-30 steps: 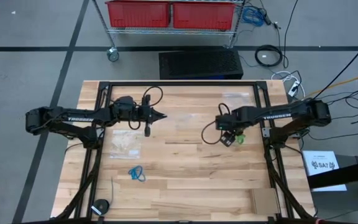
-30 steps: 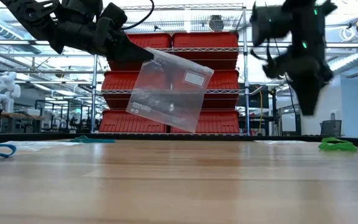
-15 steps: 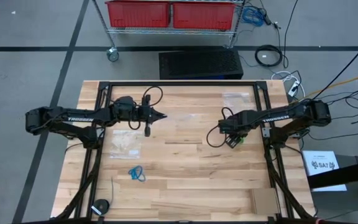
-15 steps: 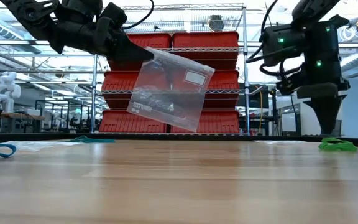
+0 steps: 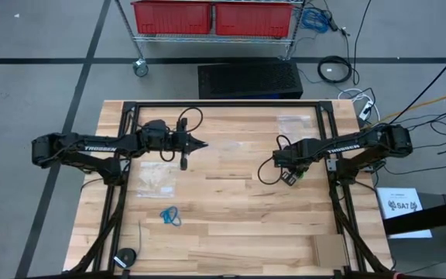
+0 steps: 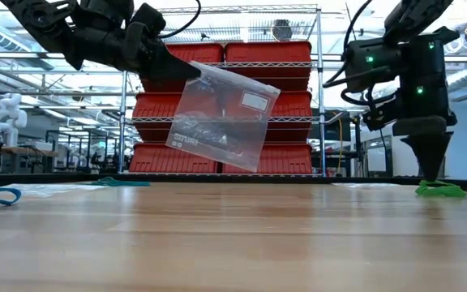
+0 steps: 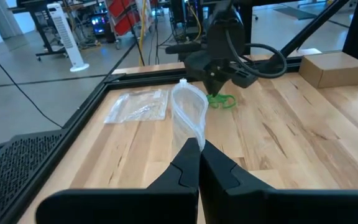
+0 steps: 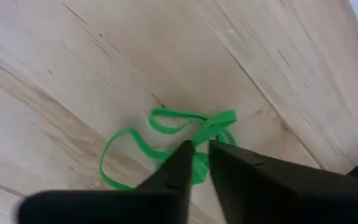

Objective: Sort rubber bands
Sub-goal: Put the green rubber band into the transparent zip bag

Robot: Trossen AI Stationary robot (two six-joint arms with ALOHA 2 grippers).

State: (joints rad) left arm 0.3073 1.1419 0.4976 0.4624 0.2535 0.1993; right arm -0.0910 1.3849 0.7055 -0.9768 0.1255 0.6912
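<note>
Low view, right gripper [image 6: 430,177] lowered, seemingly pinching green rubber bands [image 6: 439,190]

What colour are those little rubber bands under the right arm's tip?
Light green rubber bands; clearest in the right wrist view.

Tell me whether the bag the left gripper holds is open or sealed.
Open. In the left wrist view the clear zip bag gapes at its mouth, hanging from the shut left gripper.

left claw [image 7: 199,151] clamped shut, arm held level up high; right claw [image 8: 199,149] pointed straight down at the tabletop, fingers nearly together.
</note>
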